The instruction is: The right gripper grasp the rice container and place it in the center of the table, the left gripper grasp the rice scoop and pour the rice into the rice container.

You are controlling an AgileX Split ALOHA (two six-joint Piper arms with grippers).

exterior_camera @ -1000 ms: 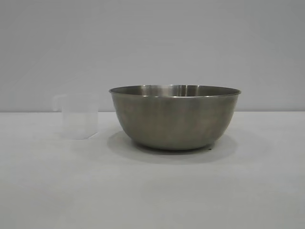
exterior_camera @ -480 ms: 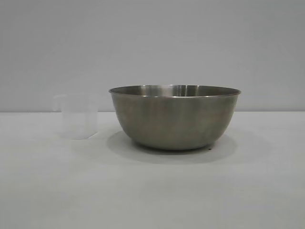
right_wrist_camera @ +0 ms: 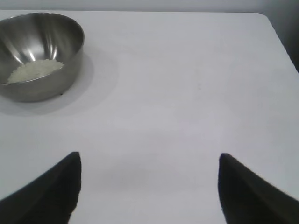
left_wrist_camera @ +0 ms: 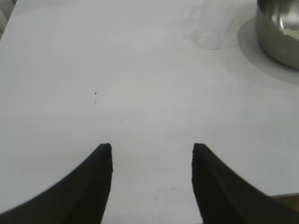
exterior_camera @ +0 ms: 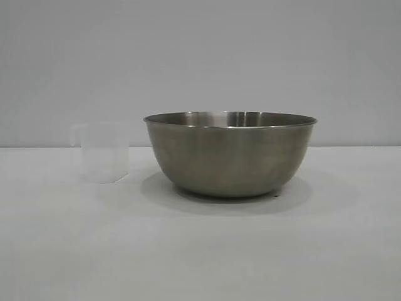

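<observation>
One table (exterior_camera: 200,251), white, matte. One steel bowl (exterior_camera: 230,153), upright on the table, near the middle of the exterior view and a bit toward 3 o'clock. One patch of rice (right_wrist_camera: 35,70) lies in the bottom of the bowl, seen from the right wrist camera. One plastic cup (exterior_camera: 102,153), translucent, upright, at 9 o'clock of the bowl, near it but apart, a strip of bare table between them. Cup contents can't be told.

Two grippers, neither seen in the exterior view. Left gripper (left_wrist_camera: 152,149): hangs low over bare table, angled down and forward, jaws apart with nothing between them, only tabletop in the gap. From its camera the cup (left_wrist_camera: 210,35) and the bowl's edge (left_wrist_camera: 280,32) sit far ahead, toward 1 o'clock of the fingertips, well apart from them.

Right gripper (right_wrist_camera: 149,156): same pose, angled down over bare table, jaws spread wider than the left's, empty. From its camera the bowl (right_wrist_camera: 39,56) is far ahead at about 11 o'clock of the fingertips, well apart.

Two fingers show per gripper, black, pointed. A few tiny dark specks (left_wrist_camera: 95,94) on the table ahead of the left gripper.
</observation>
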